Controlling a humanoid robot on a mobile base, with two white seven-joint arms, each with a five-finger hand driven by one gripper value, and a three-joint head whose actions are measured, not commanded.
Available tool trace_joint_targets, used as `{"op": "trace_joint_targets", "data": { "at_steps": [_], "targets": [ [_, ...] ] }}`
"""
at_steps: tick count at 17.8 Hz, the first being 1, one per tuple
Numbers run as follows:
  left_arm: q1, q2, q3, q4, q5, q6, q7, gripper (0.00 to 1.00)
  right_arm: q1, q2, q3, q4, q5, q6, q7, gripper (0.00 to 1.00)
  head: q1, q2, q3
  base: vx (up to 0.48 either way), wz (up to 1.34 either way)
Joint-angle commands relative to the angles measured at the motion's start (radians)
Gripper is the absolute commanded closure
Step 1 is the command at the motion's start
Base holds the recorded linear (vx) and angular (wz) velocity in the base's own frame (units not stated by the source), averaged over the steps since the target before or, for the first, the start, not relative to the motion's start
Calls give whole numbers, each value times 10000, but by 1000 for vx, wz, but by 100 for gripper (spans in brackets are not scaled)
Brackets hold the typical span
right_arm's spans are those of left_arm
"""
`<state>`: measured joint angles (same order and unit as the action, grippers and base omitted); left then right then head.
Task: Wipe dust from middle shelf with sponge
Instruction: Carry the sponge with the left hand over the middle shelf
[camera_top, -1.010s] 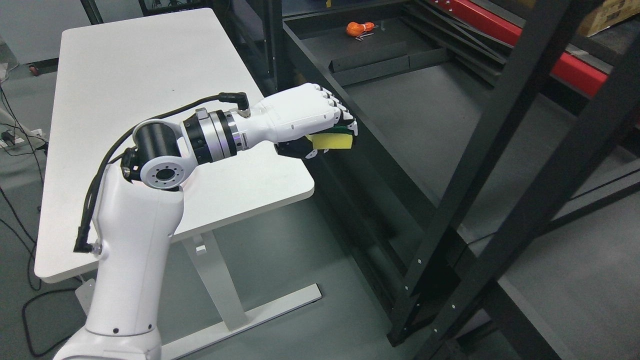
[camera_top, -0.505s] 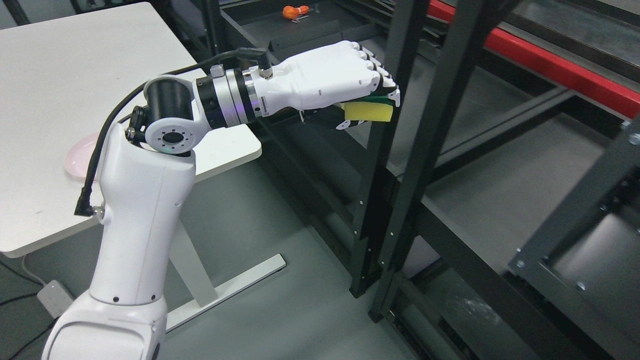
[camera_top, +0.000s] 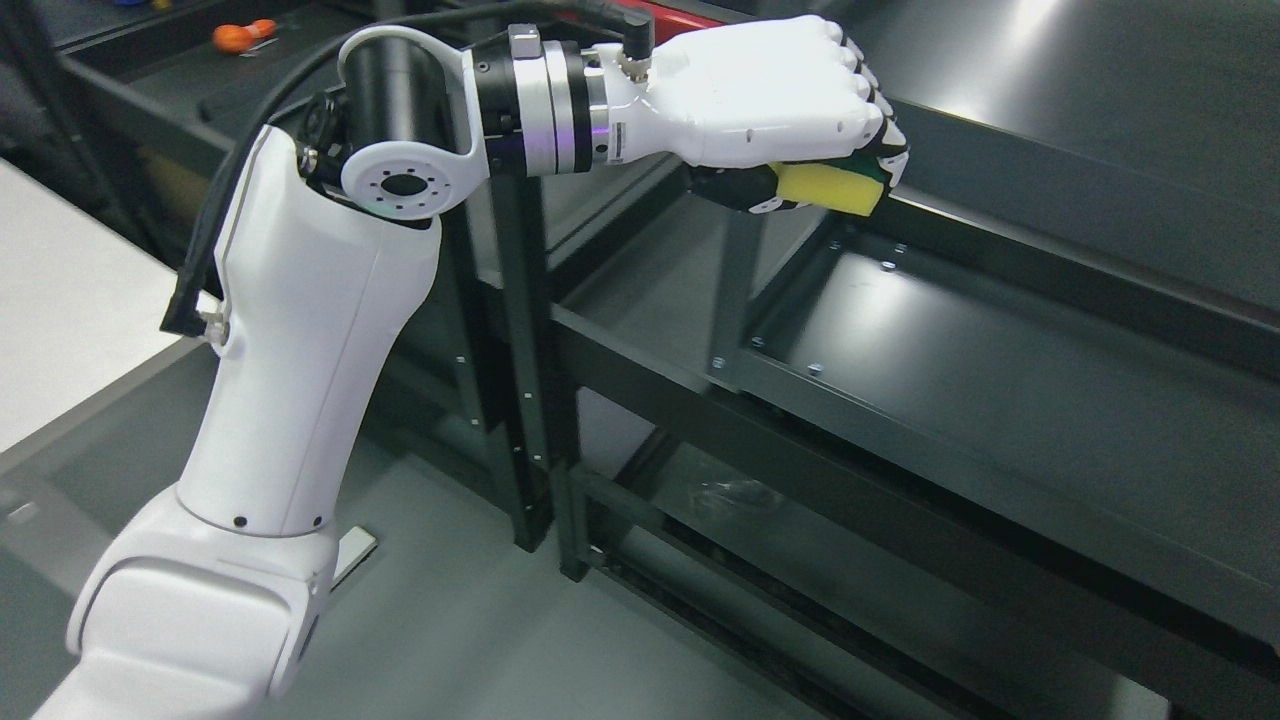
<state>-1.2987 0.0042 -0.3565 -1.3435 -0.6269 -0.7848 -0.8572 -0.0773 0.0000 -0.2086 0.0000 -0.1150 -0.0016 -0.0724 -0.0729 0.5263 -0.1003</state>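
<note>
Left hand (camera_top: 790, 110) gripping yellow-and-green sponge (camera_top: 830, 187) in curled fingers, hovering over black shelf (camera_top: 1000, 400), white table (camera_top: 60, 300) showing at left edge

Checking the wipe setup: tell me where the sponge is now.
Head view, upper right of centre: the sponge is gripped in the left hand, held by the dark shelf's back rail.

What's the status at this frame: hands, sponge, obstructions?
Left hand shut on yellow-and-green sponge, at black metal shelf edge. Right hand not in view. Nothing seen blocking.
</note>
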Motion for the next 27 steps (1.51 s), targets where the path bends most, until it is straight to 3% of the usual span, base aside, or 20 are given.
{"op": "trace_joint_targets", "data": {
  "at_steps": [1,5,8,14,21,27],
  "targets": [
    [-1095,133,-1496,227,-83,9,43,81,5,-175,0,-174,-1,722,3,0,0,0,0,-152,-909],
    [-1080,133,-1987,364,394,147,257,81,5,-175,0,-174,-1,722,-12,0,0,-1,0,-100,-920],
    [-1080,133,-1957,900,409,163,886,81,6,-175,0,-174,-1,737,3,0,0,-2,0,-55,-779],
    [-1003,133,-1759,1316,363,147,965,81,6,-175,0,-174,-1,722,3,0,0,-2,0,2,-316],
    [-1080,133,-333,14,409,117,-1534,81,6,-175,0,-174,-1,722,3,0,0,-3,0,16,-16],
    [-1049,416,773,-661,914,-6,-2272,81,-10,-175,0,-174,-1,722,3,0,0,-3,0,0,0]
  ]
}}
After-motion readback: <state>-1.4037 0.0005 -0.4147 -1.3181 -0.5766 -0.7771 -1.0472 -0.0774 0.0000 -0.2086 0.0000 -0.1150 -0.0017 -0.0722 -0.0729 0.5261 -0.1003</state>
